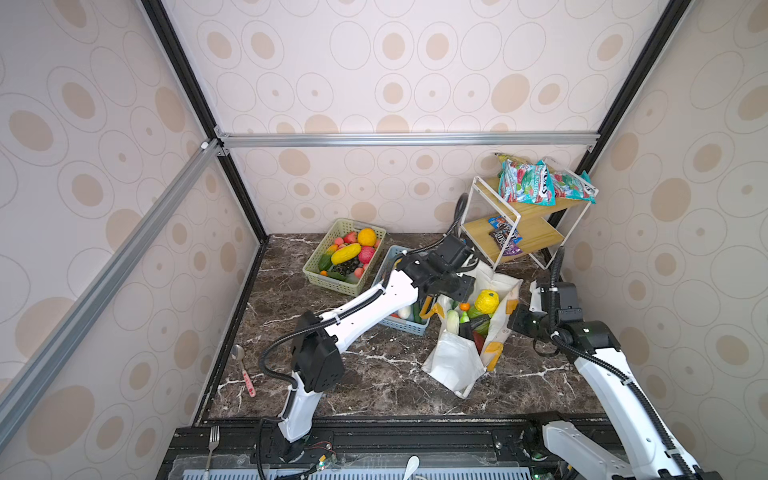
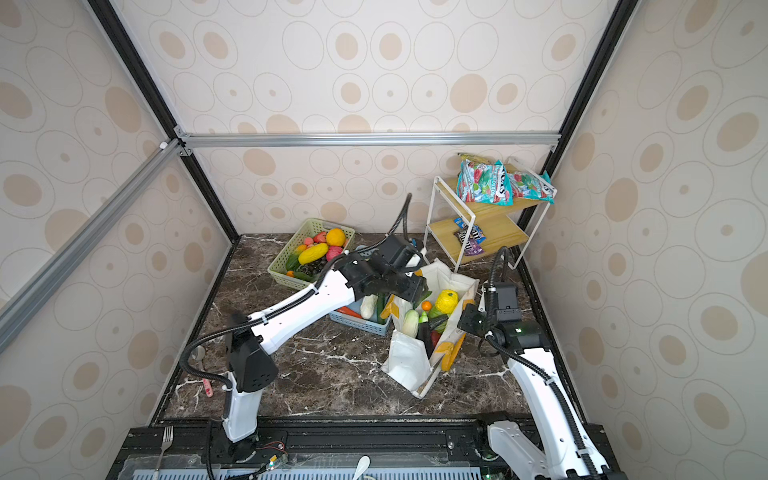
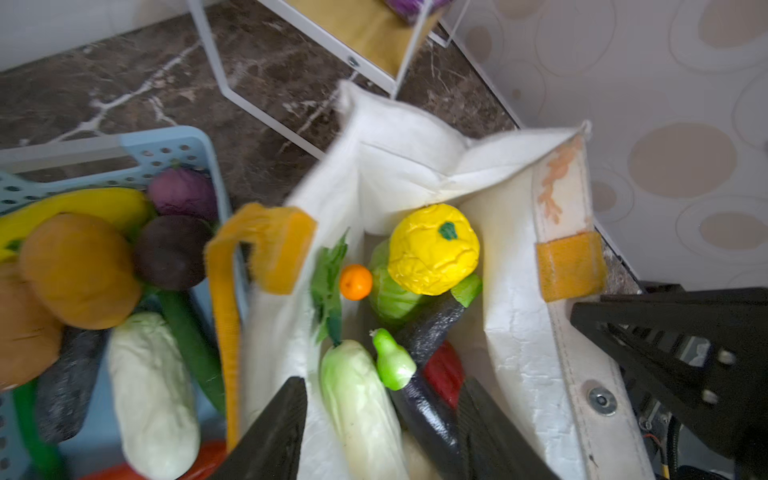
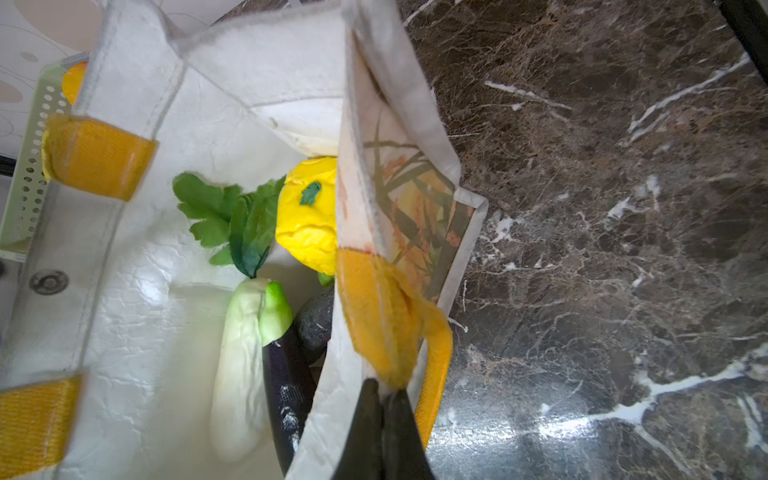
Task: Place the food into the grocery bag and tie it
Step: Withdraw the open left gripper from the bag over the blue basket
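White grocery bag [image 1: 453, 365] stands open on marble tabletop [image 1: 374, 374], just beside lt blue basket [image 1: 405, 328], w/ yellow knobbly fruit [image 3: 432, 249], white radish [image 3: 361, 407] & eggplant [image 3: 419, 411] inside. L gripper [image 3: 383, 382] hangs over its mouth, jaws apart, empty. R gripper [image 4: 388, 388] is pinched tight on a yellow-orange handle [image 4: 374, 307] at the rim.

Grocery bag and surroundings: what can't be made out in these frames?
- grocery bag floor: both wrist views, buried under the food.
- light blue basket: both top views, mostly behind the left arm; left wrist view blurs and crops it.
- lower-shelf packets: both top views, print too small to read.
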